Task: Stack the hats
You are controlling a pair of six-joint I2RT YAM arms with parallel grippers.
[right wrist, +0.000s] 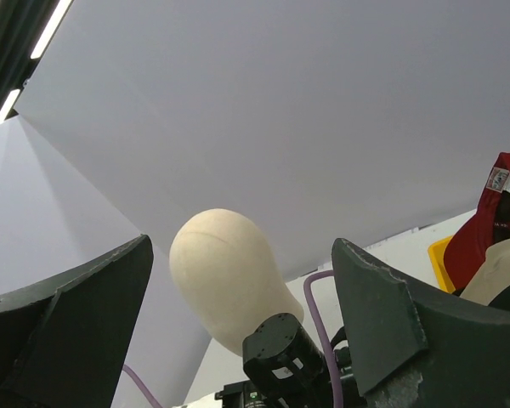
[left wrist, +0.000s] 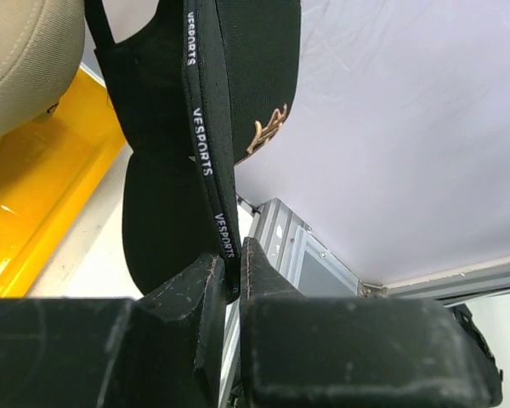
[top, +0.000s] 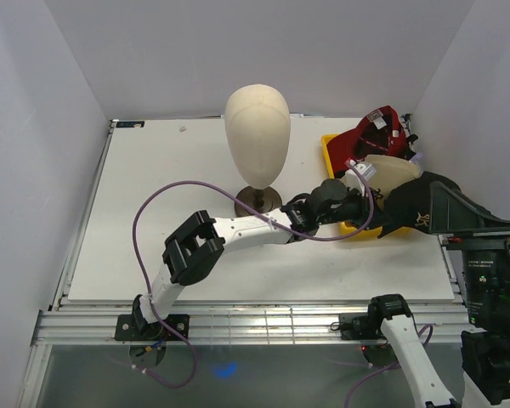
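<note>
A black hat point(top: 421, 208) with a gold emblem hangs at the right end of the yellow bin point(top: 330, 149). My left gripper point(top: 376, 211) reaches across to it. In the left wrist view the left gripper point(left wrist: 231, 259) is shut on the black hat's point(left wrist: 255, 68) inner band edge. A tan hat point(top: 391, 174) lies in the bin beside it, and a red hat point(top: 381, 132) sits behind at the bin's far end. My right gripper point(right wrist: 240, 246) stands open, holds nothing and points up past the left arm. It is at the right edge of the top view.
A beige mannequin head point(top: 257, 127) on a dark round base stands mid-table, just left of the left arm's wrist. My right gripper and its wrist are off the table's right edge. Grey walls close in the left, back and right sides.
</note>
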